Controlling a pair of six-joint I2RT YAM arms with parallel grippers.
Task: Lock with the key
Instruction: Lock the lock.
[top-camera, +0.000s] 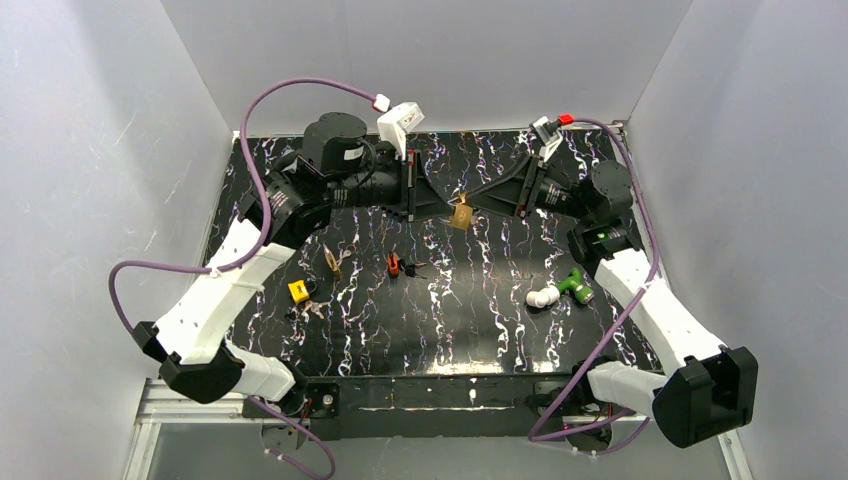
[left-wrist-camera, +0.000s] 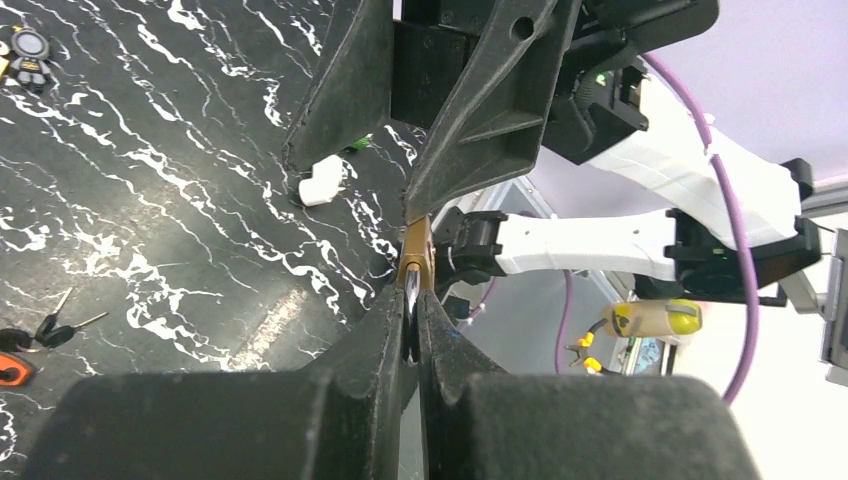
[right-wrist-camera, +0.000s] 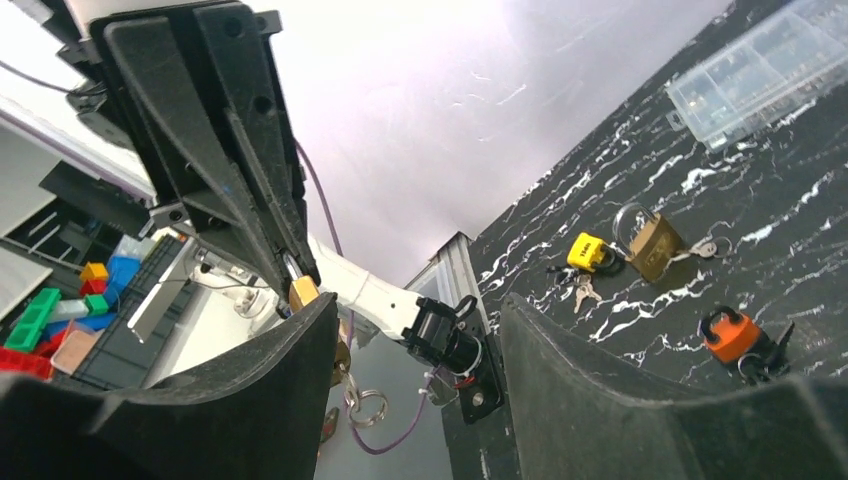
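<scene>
A brass padlock (top-camera: 461, 214) hangs in the air over the middle of the table, between the two grippers. My left gripper (left-wrist-camera: 412, 290) is shut on its silver shackle, and the brass body (left-wrist-camera: 416, 255) sticks out past the fingertips. My right gripper (right-wrist-camera: 418, 300) is open, and its left finger lies against the padlock (right-wrist-camera: 303, 291) while the right finger stands well apart. A key with a ring (right-wrist-camera: 365, 405) hangs from the padlock's lower end. From above, the left gripper (top-camera: 445, 205) and the right gripper (top-camera: 478, 200) meet at the padlock.
On the black marbled table (top-camera: 480, 320) lie another brass padlock with keys (top-camera: 332, 258), a yellow padlock (top-camera: 298, 291), an orange padlock (top-camera: 393, 264) and green-and-white plastic pipe fittings. A clear plastic box (right-wrist-camera: 760, 70) shows in the right wrist view. Grey walls enclose the table.
</scene>
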